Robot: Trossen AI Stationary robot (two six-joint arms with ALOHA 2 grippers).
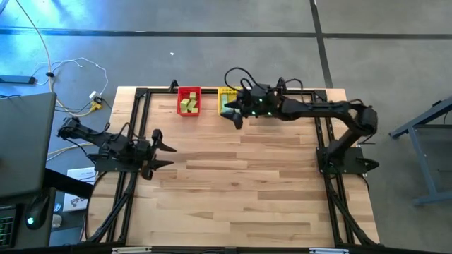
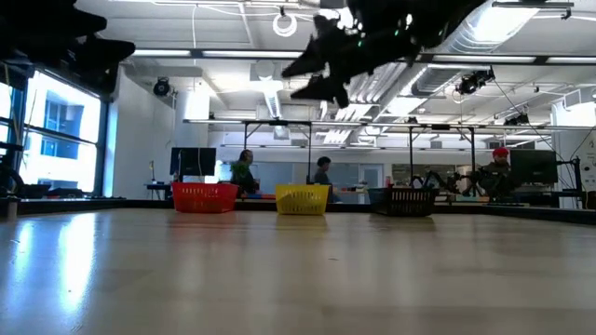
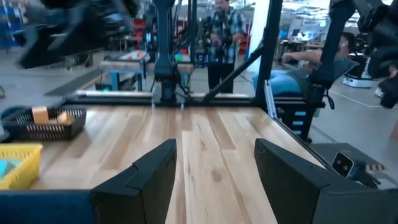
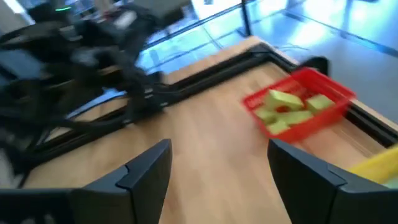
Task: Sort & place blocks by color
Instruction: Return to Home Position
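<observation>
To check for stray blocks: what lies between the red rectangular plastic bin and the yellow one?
Nothing: the high view shows only bare wooden table between the red rectangular bin and the yellow rectangular bin, over which the right gripper hovers.

A red bin, a yellow bin and a black bin line the wooden table's far edge, with white cables on the floor beyond.

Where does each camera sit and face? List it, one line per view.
High: overhead, straight down on the table; both arms, left end effector and right end effector.
Low: table-top height, level toward the red bin; right arm overhead.
Left wrist: across the table, past its open fingers.
Right wrist: toward the red bin, past its fingers.
Shared: red bin, all but left wrist.
</observation>
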